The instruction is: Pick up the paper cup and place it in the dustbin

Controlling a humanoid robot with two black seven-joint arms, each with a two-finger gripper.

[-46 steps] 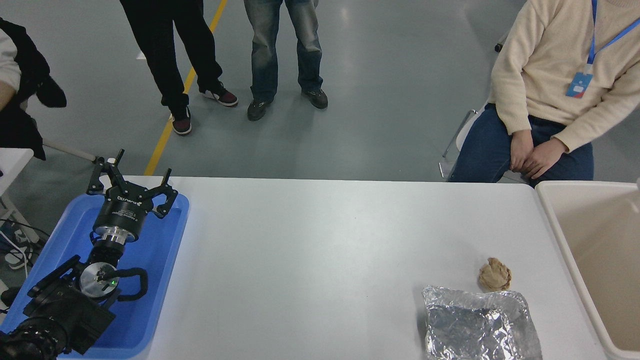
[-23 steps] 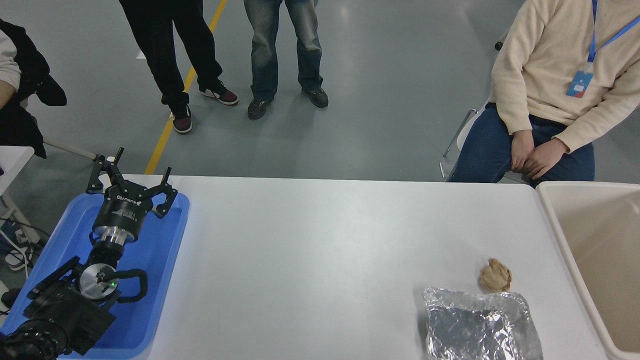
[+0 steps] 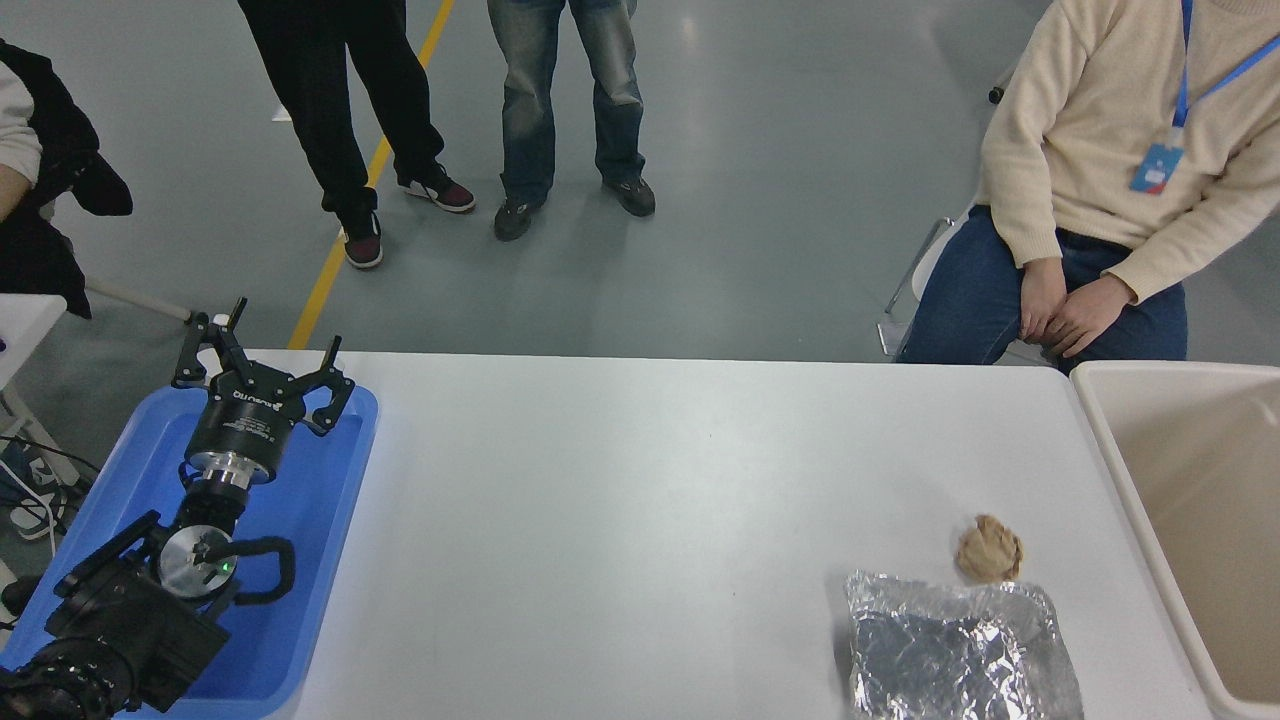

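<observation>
The paper cup is not in view. The dustbin [image 3: 1110, 440], a large beige tub with a thick rounded rim, stands at the right edge of the white table; the part of its inside that shows holds nothing. My left gripper [image 3: 262, 345] is parked at the lower left over a blue tray, open and empty. My right arm and gripper are out of view.
A shallow blue tray [image 3: 320, 520] lies under the left arm. A crumpled brown paper ball [image 3: 989, 549] and a crinkled silver foil tray [image 3: 960, 655] lie at the front right, near the dustbin. A person sits at the far right; others stand beyond the table.
</observation>
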